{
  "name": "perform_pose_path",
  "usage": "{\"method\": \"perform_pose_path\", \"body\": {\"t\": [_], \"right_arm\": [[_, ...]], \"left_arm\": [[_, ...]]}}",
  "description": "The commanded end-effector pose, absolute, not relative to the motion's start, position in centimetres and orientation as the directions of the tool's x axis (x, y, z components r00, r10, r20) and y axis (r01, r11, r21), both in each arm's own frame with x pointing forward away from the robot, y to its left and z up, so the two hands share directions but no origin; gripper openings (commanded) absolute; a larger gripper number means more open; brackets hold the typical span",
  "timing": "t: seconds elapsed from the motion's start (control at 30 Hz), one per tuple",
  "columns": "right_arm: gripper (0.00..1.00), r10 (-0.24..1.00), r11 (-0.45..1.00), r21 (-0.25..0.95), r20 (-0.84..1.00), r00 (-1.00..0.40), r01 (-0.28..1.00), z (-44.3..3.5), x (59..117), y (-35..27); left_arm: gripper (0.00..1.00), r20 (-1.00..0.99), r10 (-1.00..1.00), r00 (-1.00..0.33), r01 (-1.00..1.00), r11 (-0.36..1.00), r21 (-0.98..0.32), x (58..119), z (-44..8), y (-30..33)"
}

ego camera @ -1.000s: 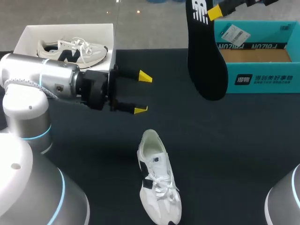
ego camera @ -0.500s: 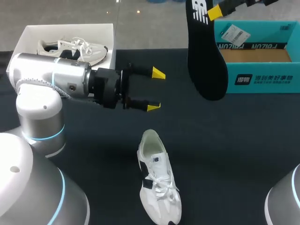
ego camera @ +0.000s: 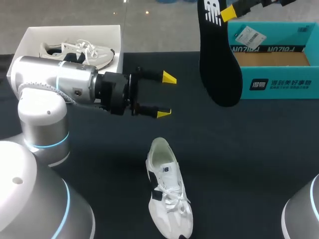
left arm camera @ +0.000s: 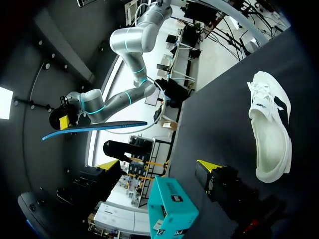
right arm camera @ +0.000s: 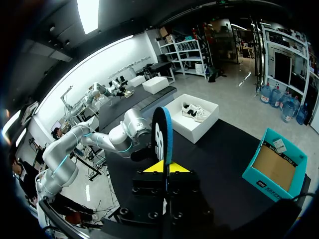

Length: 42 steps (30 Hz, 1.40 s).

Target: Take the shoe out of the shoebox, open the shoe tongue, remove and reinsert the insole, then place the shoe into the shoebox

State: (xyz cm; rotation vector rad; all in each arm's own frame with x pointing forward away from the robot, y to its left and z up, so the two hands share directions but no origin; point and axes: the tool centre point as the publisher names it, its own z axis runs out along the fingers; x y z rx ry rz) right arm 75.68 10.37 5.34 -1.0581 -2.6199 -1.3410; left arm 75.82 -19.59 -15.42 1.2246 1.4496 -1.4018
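**Head view.** Showed the black insole (ego camera: 218, 59) pinched near its logo end in the right gripper (ego camera: 220, 13). Hung high over the table, broad forefoot end lowest, just beside the teal shoebox (ego camera: 279, 85). Showed the left gripper (ego camera: 166, 95) spread wide and empty, off the table, well apart from the insole. Placed the white shoe (ego camera: 168, 196) flat on the table, nearer the robot than the left gripper, heel opening toward it, untouched. Showed a second shoe (ego camera: 75, 52) in the white shoebox (ego camera: 118, 59) behind the left arm.

**Left wrist view.** Confirmed the left gripper (left arm camera: 158, 165) parted, with nothing between its fingers. Placed the white shoe (left arm camera: 269, 134) ahead and to one side, mouth gaping. Showed the black insole (left arm camera: 94, 128) far ahead in the right gripper (left arm camera: 64, 119), and the teal shoebox (left arm camera: 172, 206) close by.

**Right wrist view.** Showed the right gripper (right arm camera: 166, 168) closed edge-on upon the black insole (right arm camera: 162, 132). Hid the white shoe.

**Step in hand, judged:** reinsertion. Best done by steadying the shoe at heel or collar with the left gripper. Then by lowering the insole forefoot-first through the mouth, at a shallow slant under the tongue, without buckling it.
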Motion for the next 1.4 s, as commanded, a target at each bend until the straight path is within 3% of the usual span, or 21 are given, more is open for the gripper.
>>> {"method": "perform_pose_path", "body": {"t": [0.03,1.1,1.4], "right_arm": [[0.0,0.561,0.406,0.711,0.302,-0.77,0.575,5.4,75.9,10.5],[0.0,0.561,0.406,0.711,0.302,-0.77,0.575,5.4,75.9,10.5],[0.0,0.555,0.322,0.652,0.458,-0.694,0.687,3.2,75.3,10.2]], "left_arm": [[1.0,-0.961,0.124,-0.247,0.965,-0.062,-0.256,75.8,-15.5,-19.7],[1.0,-0.961,0.124,-0.247,0.965,-0.062,-0.256,75.8,-15.5,-19.7],[1.0,-0.973,0.093,-0.209,0.971,-0.098,-0.218,75.6,-15.1,-19.9]]}}
